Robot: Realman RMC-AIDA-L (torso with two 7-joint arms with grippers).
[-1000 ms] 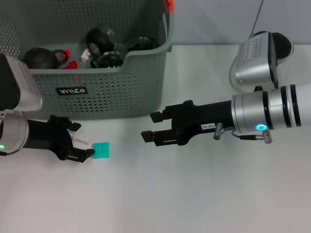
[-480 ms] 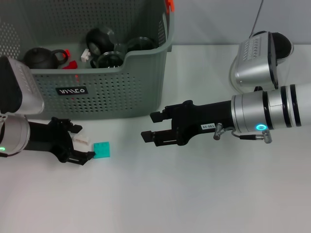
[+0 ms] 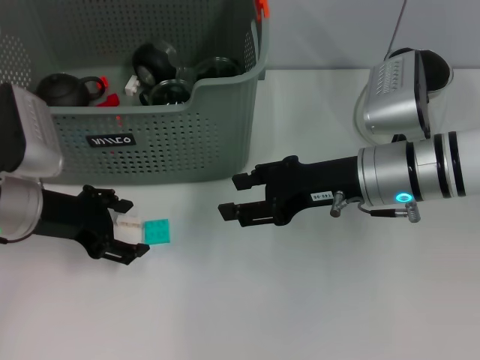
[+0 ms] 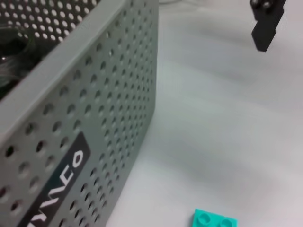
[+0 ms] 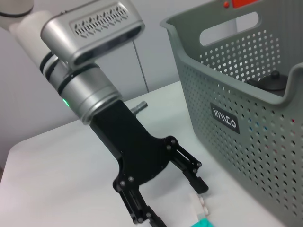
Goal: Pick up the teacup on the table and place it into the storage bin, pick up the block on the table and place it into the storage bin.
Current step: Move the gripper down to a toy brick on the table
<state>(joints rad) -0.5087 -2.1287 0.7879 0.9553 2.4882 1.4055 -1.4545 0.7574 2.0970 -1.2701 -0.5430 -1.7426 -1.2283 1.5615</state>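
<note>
White table, grey-green bin at the back left.
Left gripper, jaws apart, sits low beside the teal block before the bin; right gripper, jaws apart, hovers mid-table.

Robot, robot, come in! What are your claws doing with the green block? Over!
Left gripper open, low on the table, right beside the green block, not holding it. Right gripper open, hovering mid-table. Storage bin behind. White block in the way.
</note>
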